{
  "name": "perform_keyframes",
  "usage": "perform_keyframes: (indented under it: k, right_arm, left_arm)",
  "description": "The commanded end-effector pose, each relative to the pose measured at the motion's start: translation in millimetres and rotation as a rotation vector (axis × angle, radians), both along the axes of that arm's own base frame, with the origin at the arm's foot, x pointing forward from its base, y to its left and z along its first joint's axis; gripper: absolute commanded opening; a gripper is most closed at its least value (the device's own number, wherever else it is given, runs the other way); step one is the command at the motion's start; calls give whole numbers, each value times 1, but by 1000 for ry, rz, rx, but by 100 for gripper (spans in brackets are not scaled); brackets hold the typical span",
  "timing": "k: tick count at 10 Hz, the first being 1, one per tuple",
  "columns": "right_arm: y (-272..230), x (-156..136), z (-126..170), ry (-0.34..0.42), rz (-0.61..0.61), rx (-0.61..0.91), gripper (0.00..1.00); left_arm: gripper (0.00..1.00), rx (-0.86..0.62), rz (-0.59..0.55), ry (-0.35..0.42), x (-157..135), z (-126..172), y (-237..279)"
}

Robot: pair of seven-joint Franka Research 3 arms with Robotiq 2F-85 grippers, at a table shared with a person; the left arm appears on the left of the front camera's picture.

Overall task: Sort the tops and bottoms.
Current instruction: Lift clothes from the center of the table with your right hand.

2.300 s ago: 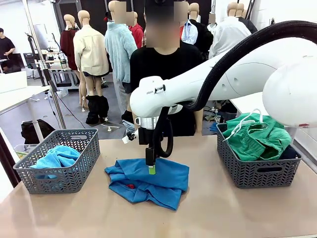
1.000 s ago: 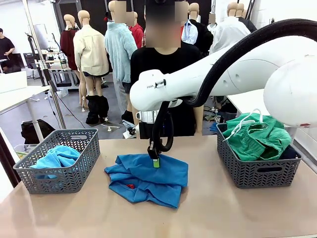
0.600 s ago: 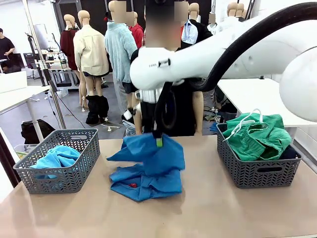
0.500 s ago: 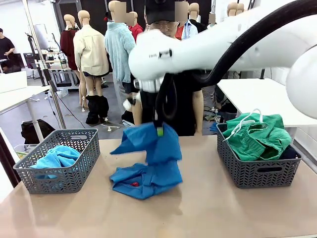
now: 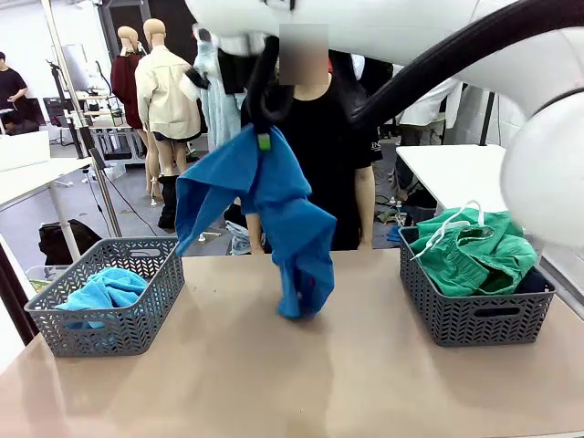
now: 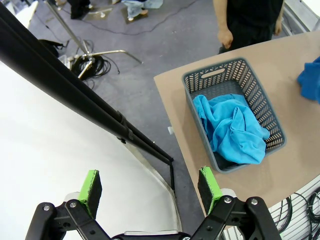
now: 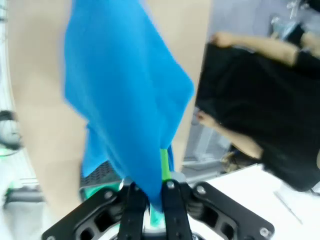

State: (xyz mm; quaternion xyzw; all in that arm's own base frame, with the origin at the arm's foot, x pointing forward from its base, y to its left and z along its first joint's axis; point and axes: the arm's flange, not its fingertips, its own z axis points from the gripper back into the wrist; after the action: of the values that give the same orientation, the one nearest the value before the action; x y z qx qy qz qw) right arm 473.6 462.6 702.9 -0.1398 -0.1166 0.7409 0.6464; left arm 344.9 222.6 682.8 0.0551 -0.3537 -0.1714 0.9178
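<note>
Cloth is seen hanging from the right end effector [image 5: 264, 141], whose fingers are pinched together on the blue shirt [image 5: 274, 210]. The shirt is held high, its lowest folds just at the counter [image 5: 301, 383]; whether they touch cannot be told. The shirt's red mark shows, blurred, in the low folds. In the right wrist view the shirt [image 7: 120, 100] is blurred and covers part of the fingers. Below and left of this end effector, the turquoise shirt [image 5: 105, 290] lies in the left basket [image 5: 109, 297]. Below and right, the green bottoms [image 5: 470, 251] are heaped in the right basket [image 5: 474, 306]; the navy pair [image 5: 534, 281] is mostly buried. The left end effector [image 6: 150, 187] is spread wide, holding nothing, well above the left basket [image 6: 237, 112]. A person [image 5: 319, 146] is partly hidden behind the shirt.
</note>
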Motion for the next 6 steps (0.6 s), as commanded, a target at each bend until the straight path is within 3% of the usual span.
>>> perform_keyframes:
  k: [1, 3, 4, 6]
  right_arm:
    - [106, 46, 90, 17, -10, -35, 0]
    - [162, 49, 135, -28, -30, 57, 0]
    - [186, 52, 163, -74, -102, 136, 0]
    - [200, 47, 198, -70, -158, 285, 0]
  left_arm:
    - [100, 1, 2, -2, 1, 1, 1]
    - [100, 1, 2, -2, 1, 1, 1]
    - [100, 1, 2, -2, 1, 1, 1]
    - [100, 1, 2, -2, 1, 1, 1]
